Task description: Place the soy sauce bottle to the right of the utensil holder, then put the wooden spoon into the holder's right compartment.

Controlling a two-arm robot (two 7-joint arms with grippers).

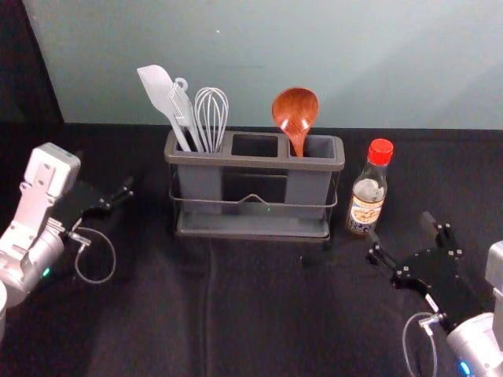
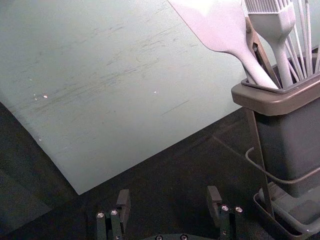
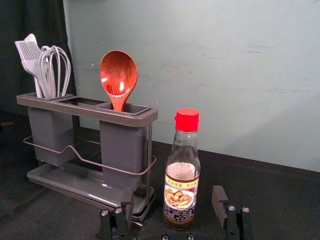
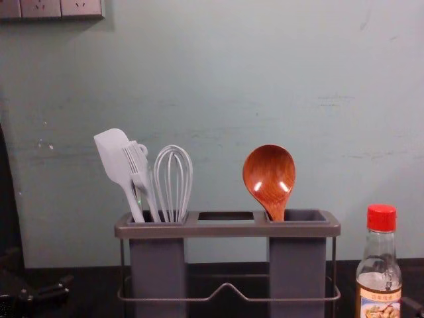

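Observation:
The utensil holder (image 1: pixel 258 232) stands mid-table. Its right compartment (image 4: pixel 297 278) has the wooden spoon (image 1: pixel 295 110) upright in it, bowl up; the spoon (image 3: pixel 119 75) leans slightly. Just right of the holder, the soy sauce bottle (image 1: pixel 368 192) stands upright with its red cap on, a small gap between them. My right gripper (image 1: pixel 401 234) is in front of and right of the bottle; in the right wrist view this gripper (image 3: pixel 173 197) is open, the bottle (image 3: pixel 181 187) beyond its fingers. Left of the holder is my left gripper (image 1: pixel 108 182), also open in its wrist view (image 2: pixel 169 196), holding nothing.
A white spatula (image 4: pixel 116 159), a brush (image 4: pixel 140 173) and a whisk (image 4: pixel 173 182) stand in the holder's left compartment. A pale wall (image 1: pixel 259 63) rises behind the black-covered table (image 1: pixel 259 314). Each gripper has a looped cable beside it.

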